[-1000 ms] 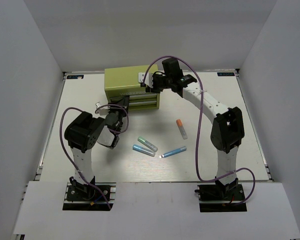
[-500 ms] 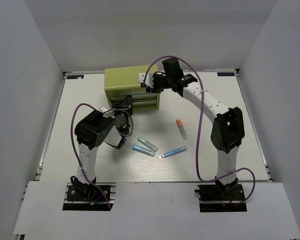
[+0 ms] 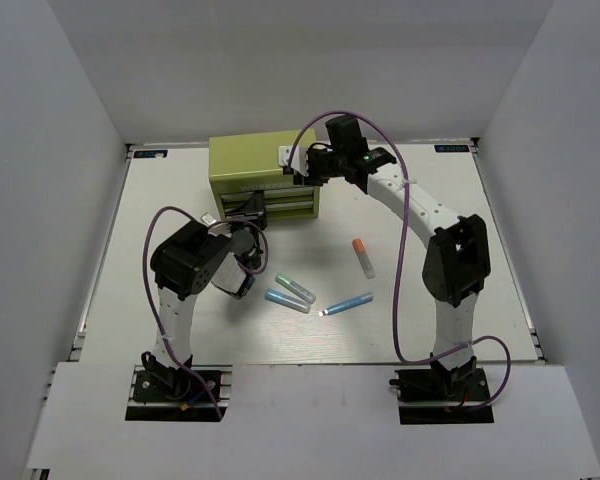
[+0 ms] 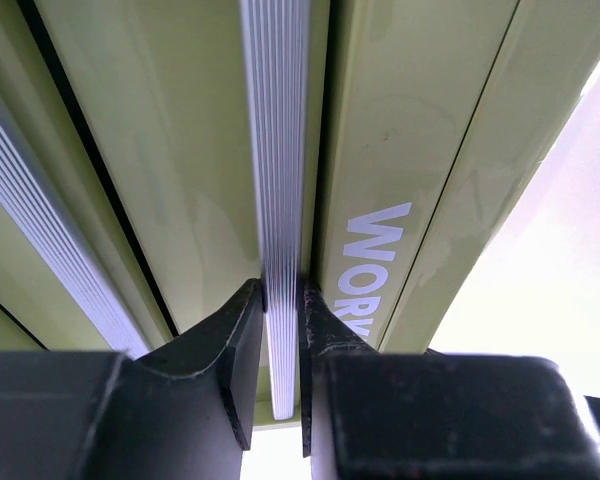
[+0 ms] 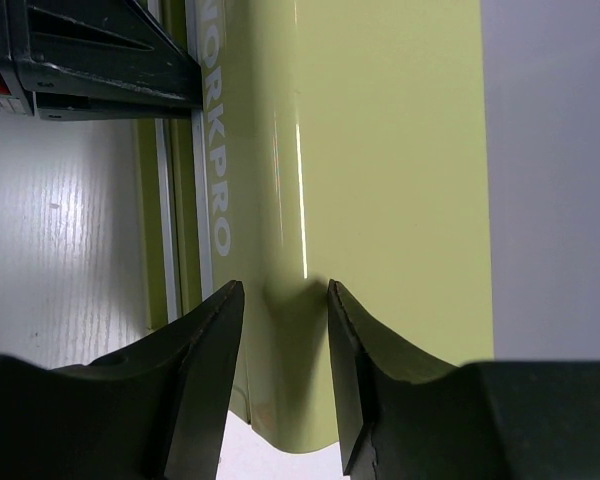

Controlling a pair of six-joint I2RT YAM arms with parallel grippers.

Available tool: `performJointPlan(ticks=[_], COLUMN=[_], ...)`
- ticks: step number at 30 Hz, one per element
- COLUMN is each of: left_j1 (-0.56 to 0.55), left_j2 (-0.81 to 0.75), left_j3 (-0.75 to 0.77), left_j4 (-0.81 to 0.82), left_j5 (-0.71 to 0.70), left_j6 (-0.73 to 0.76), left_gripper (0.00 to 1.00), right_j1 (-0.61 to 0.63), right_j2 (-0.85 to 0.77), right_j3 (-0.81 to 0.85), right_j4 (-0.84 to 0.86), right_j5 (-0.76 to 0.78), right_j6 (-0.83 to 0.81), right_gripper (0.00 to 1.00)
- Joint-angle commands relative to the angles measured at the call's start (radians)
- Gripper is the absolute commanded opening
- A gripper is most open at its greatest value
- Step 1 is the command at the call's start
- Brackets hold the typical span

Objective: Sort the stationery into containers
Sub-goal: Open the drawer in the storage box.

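The left fingers [image 4: 230, 350] were shut tight on a thin silver handle [image 4: 275, 150] on the front of the green chest [image 3: 245, 160]. The handle was seen as a long metal strip with fine ribs. It was pinched between the two black tips at the bottom middle of the left wrist view.

The right fingers [image 5: 205, 350] were held about half open, and nothing was gripped by them. They were placed at the rounded edge of the chest, near its upper right corner in the top view. Whether the chest was touched could not be told.

The chest was made of smooth, shiny olive-green metal and shaped like a box, with pale letters [image 5: 217, 180] printed on its front. It was set at the upper middle of the tabletop [image 3: 170, 190].

Four short markers were seen lying flat on the tabletop below the chest:
- an orange-capped marker [image 3: 361, 256] with a pale body
- a green-capped marker [image 3: 295, 288]
- a light blue marker [image 3: 287, 301] just beside the green-capped one
- a slim blue marker [image 3: 348, 302] with a white tip
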Motion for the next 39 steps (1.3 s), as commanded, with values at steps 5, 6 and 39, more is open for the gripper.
performJointPlan(ticks=[5, 6, 39], left_j1=[-0.018, -0.027, -0.118], left_j2=[0.078, 0.078, -0.131], left_j3=[-0.048, -0.057, -0.296], left_j4=[0.281, 0.281, 0.272], left_j5=[0.036, 0.036, 0.108], left_j6=[0.069, 0.069, 0.089], left_gripper=[0.00, 0.00, 0.00], right_j1=[-0.009, -0.006, -0.003], right_j2=[-0.010, -0.006, 0.123], right_j3=[0.023, 0.026, 0.166], right_j4=[-0.134, -0.132, -0.218], right_j5=[0.020, 0.024, 0.168], right_j6=[0.011, 0.011, 0.086], right_gripper=[0.44, 0.44, 0.43])
